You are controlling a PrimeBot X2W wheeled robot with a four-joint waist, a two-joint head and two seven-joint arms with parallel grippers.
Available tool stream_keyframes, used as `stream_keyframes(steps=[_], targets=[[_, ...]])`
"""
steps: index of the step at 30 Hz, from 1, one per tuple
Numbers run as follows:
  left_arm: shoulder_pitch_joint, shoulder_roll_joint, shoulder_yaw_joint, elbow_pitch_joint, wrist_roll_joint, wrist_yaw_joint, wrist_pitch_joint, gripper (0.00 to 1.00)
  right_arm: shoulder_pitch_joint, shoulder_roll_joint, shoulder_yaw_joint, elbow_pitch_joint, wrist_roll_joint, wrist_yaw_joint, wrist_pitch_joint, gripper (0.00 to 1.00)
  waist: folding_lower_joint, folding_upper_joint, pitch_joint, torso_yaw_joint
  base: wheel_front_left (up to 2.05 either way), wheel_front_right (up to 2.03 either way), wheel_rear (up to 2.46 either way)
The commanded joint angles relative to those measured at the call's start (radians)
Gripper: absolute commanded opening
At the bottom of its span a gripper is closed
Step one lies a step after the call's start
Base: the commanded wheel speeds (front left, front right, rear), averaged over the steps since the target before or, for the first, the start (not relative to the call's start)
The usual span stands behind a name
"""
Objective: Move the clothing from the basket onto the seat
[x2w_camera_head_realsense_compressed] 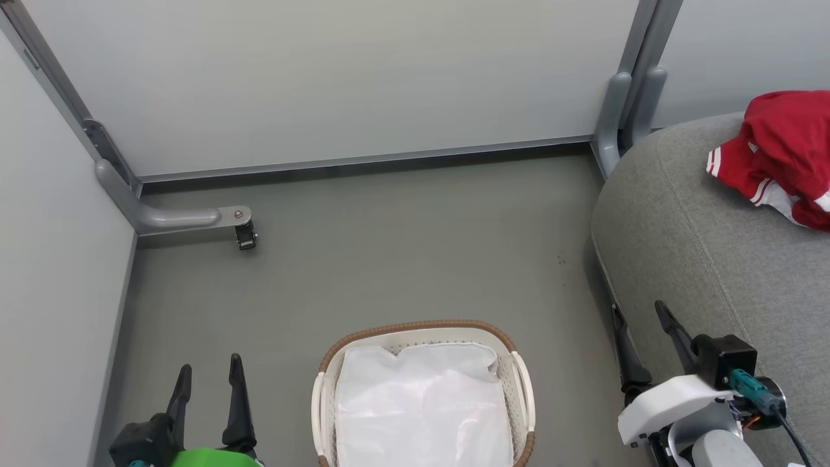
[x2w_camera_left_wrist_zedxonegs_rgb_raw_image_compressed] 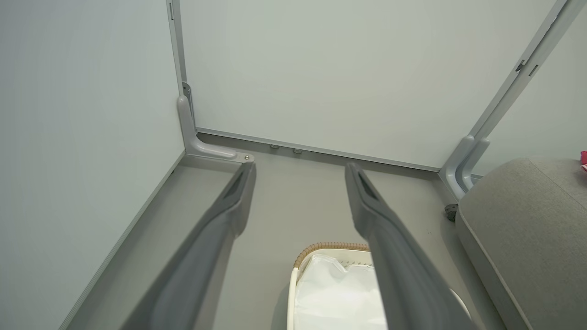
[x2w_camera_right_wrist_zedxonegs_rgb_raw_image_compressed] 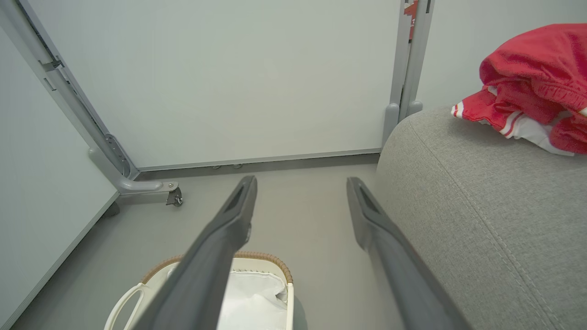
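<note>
The red clothing [x2w_camera_head_realsense_compressed: 784, 152] with white striped trim lies crumpled on the grey seat [x2w_camera_head_realsense_compressed: 707, 259] at the right; it also shows in the right wrist view [x2w_camera_right_wrist_zedxonegs_rgb_raw_image_compressed: 532, 87] on the seat [x2w_camera_right_wrist_zedxonegs_rgb_raw_image_compressed: 481, 206]. The cream basket [x2w_camera_head_realsense_compressed: 522, 389] with a brown rim stands on the floor at bottom centre, holding a plain white liner cloth [x2w_camera_head_realsense_compressed: 421, 405]. My left gripper [x2w_camera_head_realsense_compressed: 209, 376] is open at the lower left, beside the basket, nothing between its fingers. My right gripper [x2w_camera_head_realsense_compressed: 639, 321] is open at the lower right, next to the seat's front edge, empty.
Pale grey partition walls close the back and left. A metal bracket foot with a small caster [x2w_camera_head_realsense_compressed: 245, 235] juts onto the grey floor at left. Upright grey posts [x2w_camera_head_realsense_compressed: 626, 117] stand in the back right corner by the seat.
</note>
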Motion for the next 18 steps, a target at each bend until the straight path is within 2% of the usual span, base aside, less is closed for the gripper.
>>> stream_keyframes(steps=[1,18], targets=[[0.019,-0.008,0.014,0.001,0.011,-0.009,0.0,1.0,0.02,-0.005,0.004,-0.016,-0.001,-0.001,-0.005,1.0,0.0001,0.0,-0.006,0.006,0.0,0.0,0.0],[0.049,-0.055,0.075,0.031,0.066,-0.062,0.0,1.0,0.083,-0.005,0.032,-0.046,0.028,-0.001,-0.005,1.0,0.0001,0.0,-0.035,0.014,0.0,0.0,0.0]])
